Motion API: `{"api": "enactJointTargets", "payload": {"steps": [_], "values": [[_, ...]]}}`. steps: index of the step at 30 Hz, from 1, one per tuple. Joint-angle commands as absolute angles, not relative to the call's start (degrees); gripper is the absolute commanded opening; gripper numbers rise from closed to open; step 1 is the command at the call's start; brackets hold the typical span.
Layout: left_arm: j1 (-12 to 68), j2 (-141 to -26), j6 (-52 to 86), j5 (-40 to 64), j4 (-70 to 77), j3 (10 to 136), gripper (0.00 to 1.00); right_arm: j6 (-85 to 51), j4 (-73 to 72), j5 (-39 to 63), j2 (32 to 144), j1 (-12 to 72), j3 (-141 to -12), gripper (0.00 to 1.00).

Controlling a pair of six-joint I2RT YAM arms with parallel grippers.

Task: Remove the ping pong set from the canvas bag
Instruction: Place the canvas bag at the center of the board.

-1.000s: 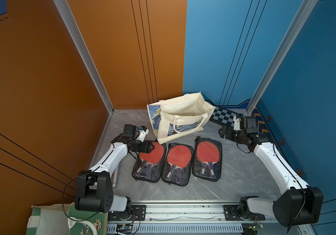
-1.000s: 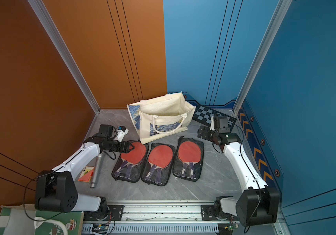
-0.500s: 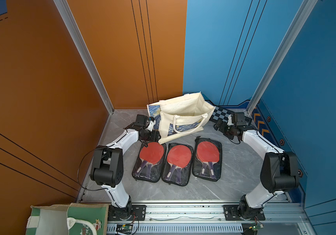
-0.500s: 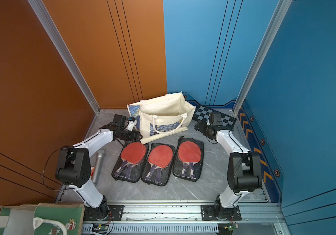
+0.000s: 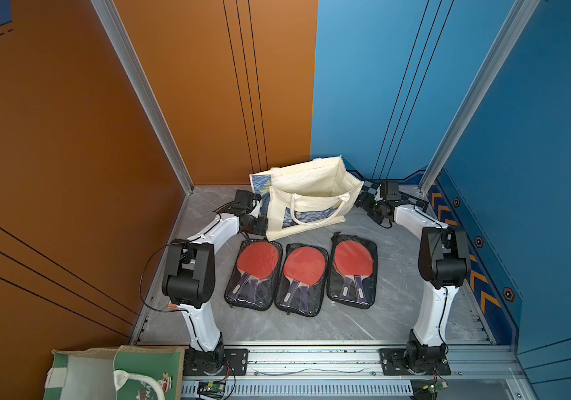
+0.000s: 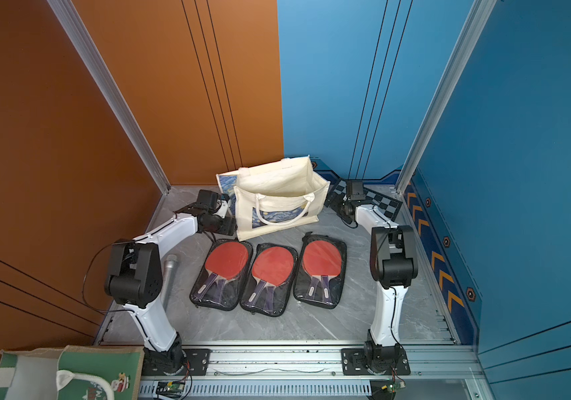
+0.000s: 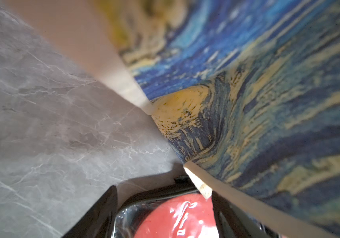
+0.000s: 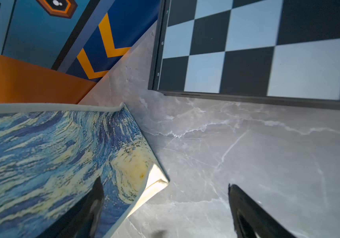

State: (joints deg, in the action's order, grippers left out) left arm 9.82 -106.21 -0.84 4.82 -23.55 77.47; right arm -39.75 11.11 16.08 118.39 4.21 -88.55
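Standing upright at frame centre in both top views, the canvas bag (image 5: 311,197) gapes open. Three ping pong sets (image 5: 301,277) lie side by side just below it on the grey table (image 5: 346,322). The left gripper (image 7: 164,192) and the right gripper (image 8: 164,182) flank the bag, jaws spread, gripping nothing.

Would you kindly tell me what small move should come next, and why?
Probably close the right claw on the corner of the canvas bag, which it straddles open, to steady the bag for a look inside; the front wall hides its floor.
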Motion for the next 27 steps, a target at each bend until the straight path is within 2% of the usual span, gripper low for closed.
{"api": "enactJointTargets", "payload": {"steps": [1,8,13,27], "values": [[10.00,-108.04,-2.19,0.70,-23.64,78.96,0.73,-41.00,10.72,17.81,121.52,5.17,-91.54,0.96],[9.13,-111.50,0.14,-0.73,-24.27,82.17,0.73,-40.47,10.77,17.92,122.78,6.76,-91.93,0.97],[8.26,-111.41,1.76,2.61,-24.26,82.17,0.73,-40.43,10.72,17.89,122.03,7.03,-91.36,0.97],[4.79,-95.32,0.88,16.10,-24.30,68.11,0.72,-36.81,11.91,14.19,111.15,6.79,-81.41,0.99]]}}
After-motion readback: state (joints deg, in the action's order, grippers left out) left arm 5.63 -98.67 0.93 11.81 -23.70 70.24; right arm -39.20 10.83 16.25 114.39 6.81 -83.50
